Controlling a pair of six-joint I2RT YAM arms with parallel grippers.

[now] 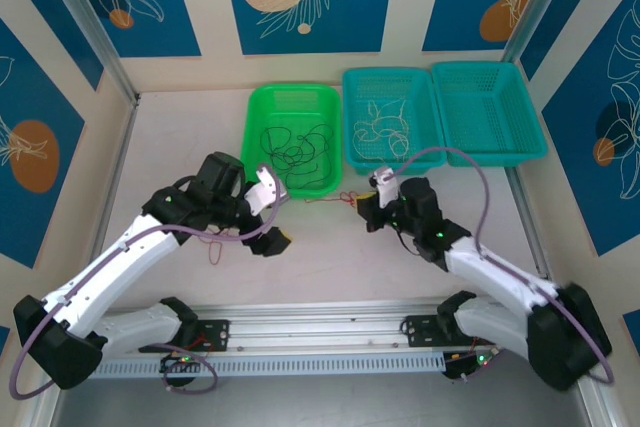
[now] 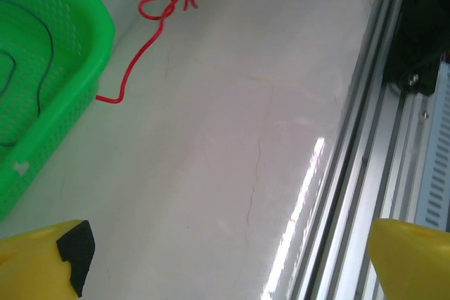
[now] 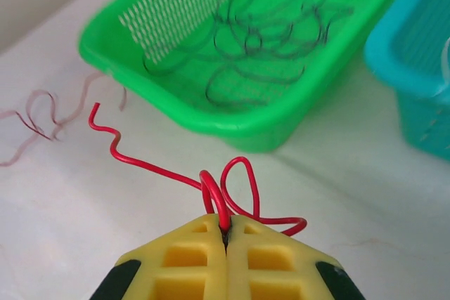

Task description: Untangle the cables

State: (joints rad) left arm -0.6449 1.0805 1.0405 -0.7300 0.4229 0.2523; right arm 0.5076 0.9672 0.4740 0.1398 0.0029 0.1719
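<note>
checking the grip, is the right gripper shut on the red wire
Shut: the right gripper pinches the red wire between touching yellow fingers.

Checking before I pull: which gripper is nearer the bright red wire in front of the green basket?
Right. The right gripper is shut on the bright red wire at its looped end; the left gripper stands open beyond the other end, not touching.

Tool clamped on red cable loop; black cables in green basket.
</note>
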